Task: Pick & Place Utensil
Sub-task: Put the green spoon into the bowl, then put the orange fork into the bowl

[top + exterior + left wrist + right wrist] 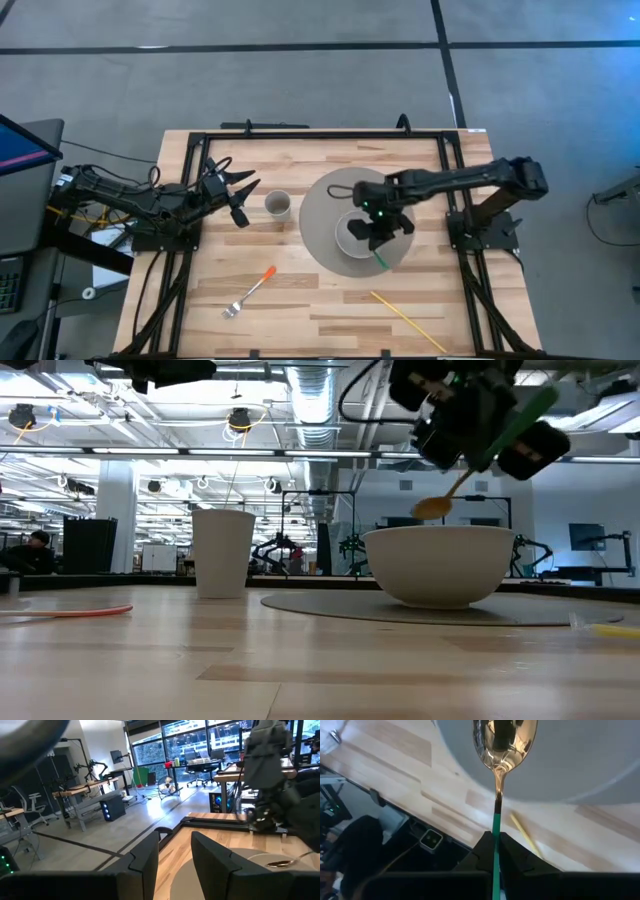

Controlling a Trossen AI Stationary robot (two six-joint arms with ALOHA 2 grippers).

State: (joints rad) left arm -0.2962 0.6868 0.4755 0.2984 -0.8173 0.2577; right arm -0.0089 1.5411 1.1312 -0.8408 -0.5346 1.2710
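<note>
The spoon has a gold bowl [504, 740] and a green handle [381, 262]. My right gripper [385, 218] is shut on it above the white bowl [350, 236], which stands on a round grey mat [325, 200]. In the low view the gold bowl of the spoon [433, 507] hangs just above the white bowl's rim [440, 532]. My left gripper [247, 200] waits open at the table's left, beside the white cup [278, 205]. My right gripper pinches the spoon's green handle [496, 827] between its two fingers [514, 854]. The handle runs forward along the fingers, and its free end [381, 262] sticks out behind toward the near edge. The spoon is lifted clear and tilted, gold bowl lowest.
A fork with an orange handle [252, 291] lies on the wood near the table's near-left. A thin yellow stick [405, 318] lies near the near-right edge. A black frame [320, 133] borders the table top. The cup [222, 552] stands left of the mat.
</note>
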